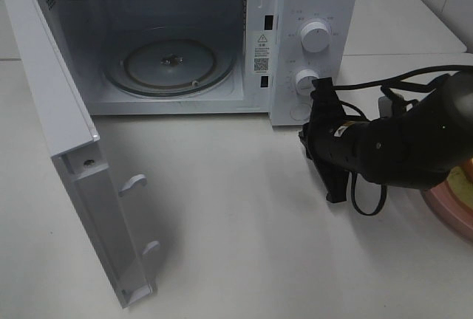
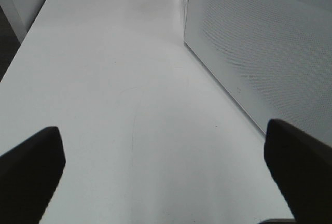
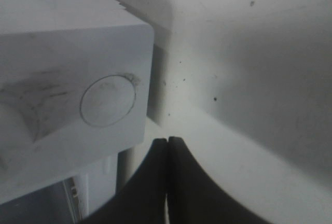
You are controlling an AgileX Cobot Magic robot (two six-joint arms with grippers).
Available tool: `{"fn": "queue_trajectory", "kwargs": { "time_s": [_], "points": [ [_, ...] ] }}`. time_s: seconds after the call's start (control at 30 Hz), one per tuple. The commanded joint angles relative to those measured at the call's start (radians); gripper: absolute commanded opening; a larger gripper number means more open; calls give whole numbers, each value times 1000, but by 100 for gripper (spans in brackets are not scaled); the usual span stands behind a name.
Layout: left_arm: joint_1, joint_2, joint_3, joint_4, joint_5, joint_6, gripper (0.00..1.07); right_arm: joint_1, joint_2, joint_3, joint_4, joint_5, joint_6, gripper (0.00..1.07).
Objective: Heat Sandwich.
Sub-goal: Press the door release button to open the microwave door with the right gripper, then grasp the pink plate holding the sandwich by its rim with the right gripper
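Observation:
At the right edge of the exterior view a sliver of the sandwich (image 1: 461, 181) lies on the pink plate (image 1: 451, 212); the right arm hides most of both. My right gripper (image 1: 307, 140) is shut on nothing, just in front of the microwave's lower right corner. In the right wrist view its fingertips (image 3: 167, 142) meet below the round door button (image 3: 108, 100). My left gripper (image 2: 166, 167) is open and empty over bare table beside the microwave's perforated side wall (image 2: 259, 47). It does not show in the exterior view.
The white microwave (image 1: 310, 9) stands at the back with its door (image 1: 66, 112) swung wide open to the left. A glass turntable (image 1: 170, 64) lies in its cavity. Two knobs (image 1: 315, 37) sit on the right panel. Black cables (image 1: 369, 201) trail from the right arm.

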Motion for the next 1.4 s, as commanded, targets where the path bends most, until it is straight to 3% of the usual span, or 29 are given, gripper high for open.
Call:
{"fn": "queue_trajectory", "kwargs": {
  "time_s": [0.03, 0.13, 0.37, 0.5, 1.0, 1.4],
  "points": [
    [1, -16, -5, 4, 4, -5, 102, 3, -89, 18, -66, 78, -83, 2],
    [1, -16, -5, 4, 4, -5, 102, 3, -120, 18, -116, 117, -108, 3],
    [1, -16, -5, 4, 4, -5, 102, 3, -243, 18, -442, 364, -131, 4],
    [1, -16, -5, 4, 4, -5, 102, 3, -292, 17, -537, 521, -217, 5],
    [1, -16, -5, 4, 4, -5, 102, 3, -405, 17, -535, 1001, -868, 9],
    [1, -16, -5, 4, 4, -5, 102, -5, -429, 17, -535, 1261, -1113, 13]
  ]
}}
